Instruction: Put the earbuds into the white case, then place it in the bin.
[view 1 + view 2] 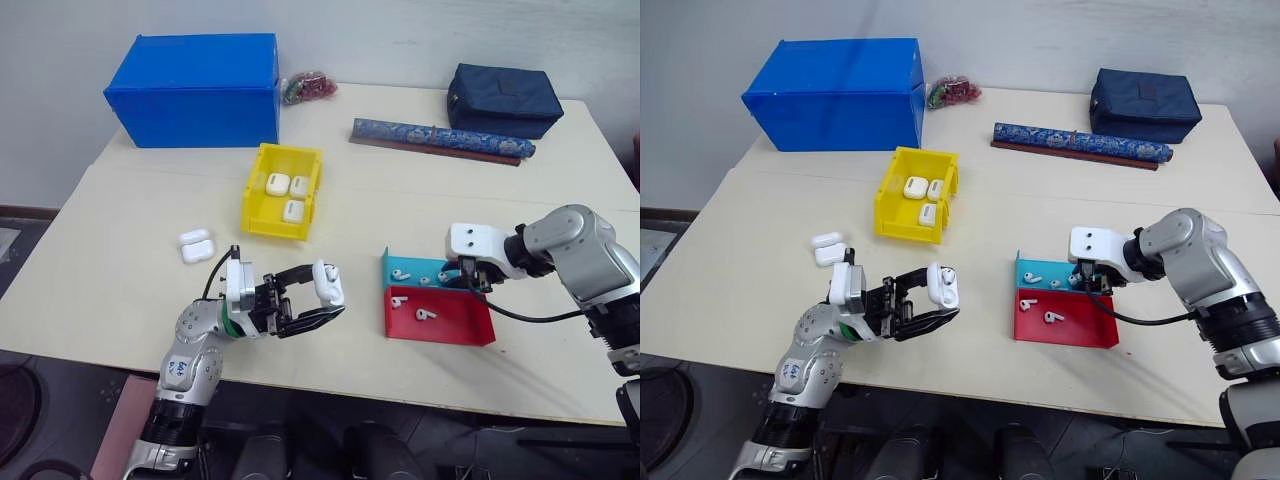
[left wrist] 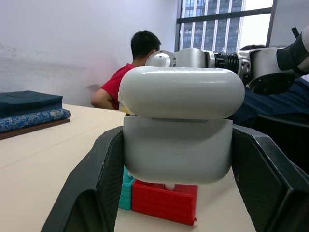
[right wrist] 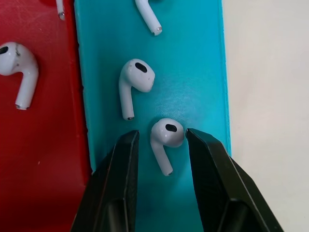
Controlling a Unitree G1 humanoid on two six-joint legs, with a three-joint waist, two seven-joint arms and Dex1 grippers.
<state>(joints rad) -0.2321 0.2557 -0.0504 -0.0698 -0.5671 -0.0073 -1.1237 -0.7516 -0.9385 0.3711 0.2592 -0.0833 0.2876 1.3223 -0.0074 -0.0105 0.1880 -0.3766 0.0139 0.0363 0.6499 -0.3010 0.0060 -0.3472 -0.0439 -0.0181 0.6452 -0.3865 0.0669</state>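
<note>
You see two silver-grey arms with rounded joint shells. Each ends in a white wrist block and a gripper of two black fingers: left gripper, right gripper. A black cable loops from the right wrist. The left forearm carries a small blue-marked label and a green ring.

A large blue box stands at the far left of the cream worktop, with a small bag of red and green items just beside its right end. A long blue patterned roll lies on a dark strip near the far edge, a navy pouch behind it. Nearer, a teal tray and a red tray sit touching. In the left wrist view, a person in a red shirt sits beyond the worktop.
</note>
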